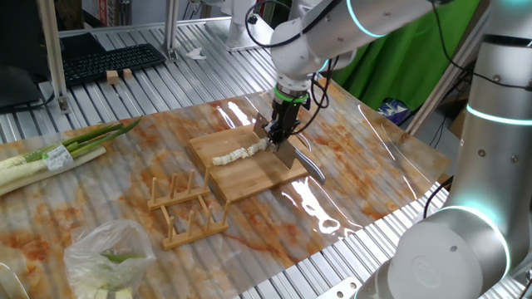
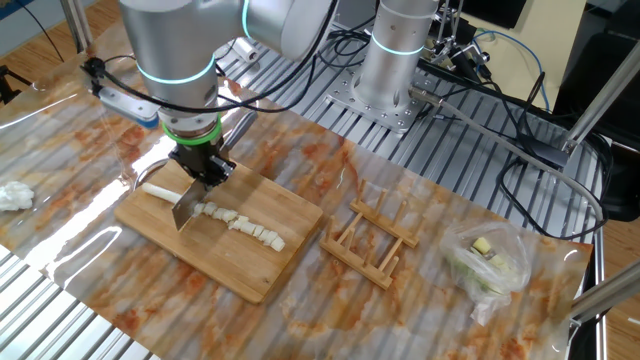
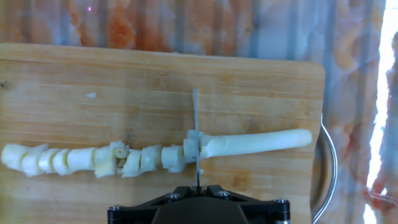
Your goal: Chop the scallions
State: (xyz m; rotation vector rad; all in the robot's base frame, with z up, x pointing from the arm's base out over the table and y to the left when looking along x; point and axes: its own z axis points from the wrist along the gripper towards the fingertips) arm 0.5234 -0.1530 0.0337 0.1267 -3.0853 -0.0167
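On the wooden board (image 3: 261, 81), the scallions (image 3: 155, 155) lie in a row: around ten stubby pieces chopped at one end, one long uncut length left at the other. Jaws look clenched on the knife (image 2: 187, 207), though the fingers are hard to make out, blade down right at the cut line. Maybe two-thirds done.

Robotics lab, staged as a kitchen counter: marble-patterned sheet (image 1: 357, 166) laid over ribbed aluminium bench (image 1: 208, 41), cable bundles (image 2: 480, 60) trailing past arm's bolted base (image 2: 385, 95), keyboard (image 1: 112, 60) and green backdrop (image 1: 399, 58) behind (cutting board (image 2: 270, 270) one domestic touch among several).
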